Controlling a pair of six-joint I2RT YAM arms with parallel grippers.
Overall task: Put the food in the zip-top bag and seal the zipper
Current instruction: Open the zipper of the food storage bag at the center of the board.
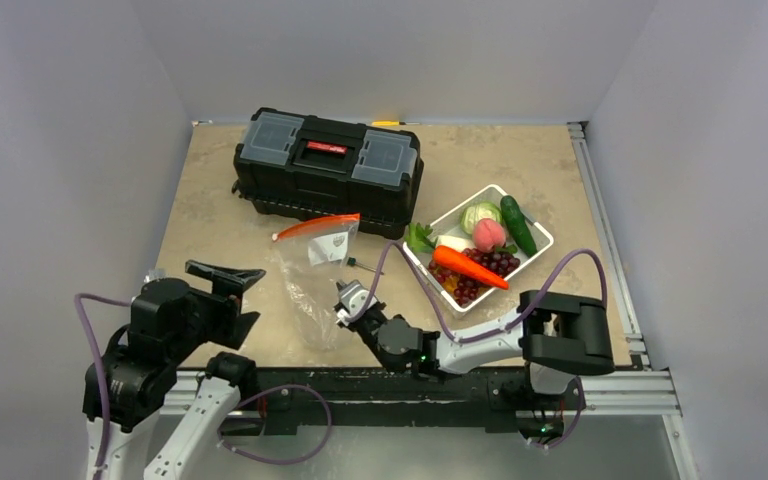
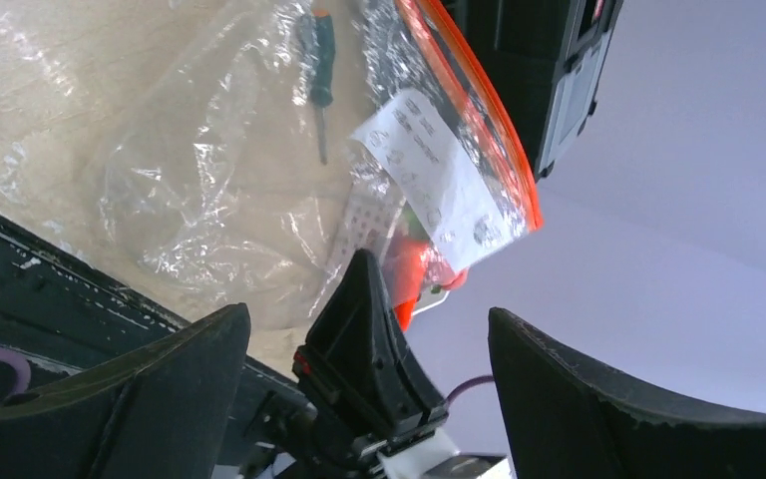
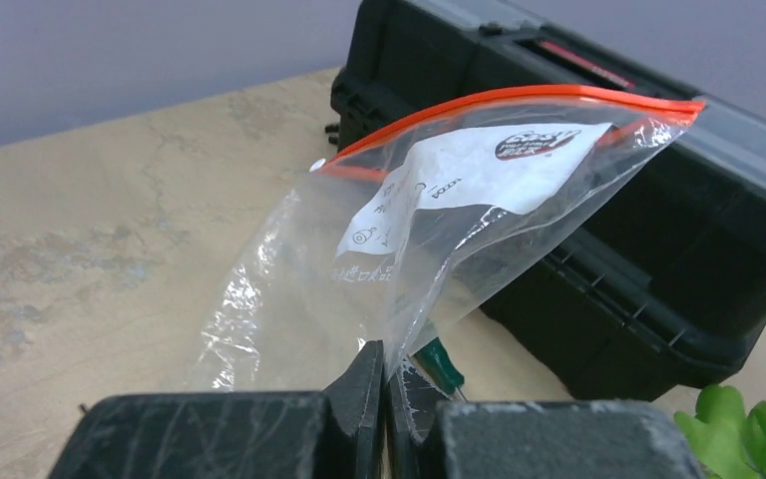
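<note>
In the right wrist view, the green-handled screwdriver is partly hidden by the right gripper, beside the clear crinkly plastic bag. The bag's lower corner is lost between the pressed-together fingers of the right gripper. The black plastic toolbox is cut off by the right edge. In the left wrist view, an orange shape is seen blurred behind the bag; it is possibly the toy carrot.

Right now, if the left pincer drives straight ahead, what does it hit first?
Probably the zip-top bag: the open left pincer points across at its crinkled lower part. The right pincer, shut on that bag, sits just beyond. Depth is unclear.
</note>
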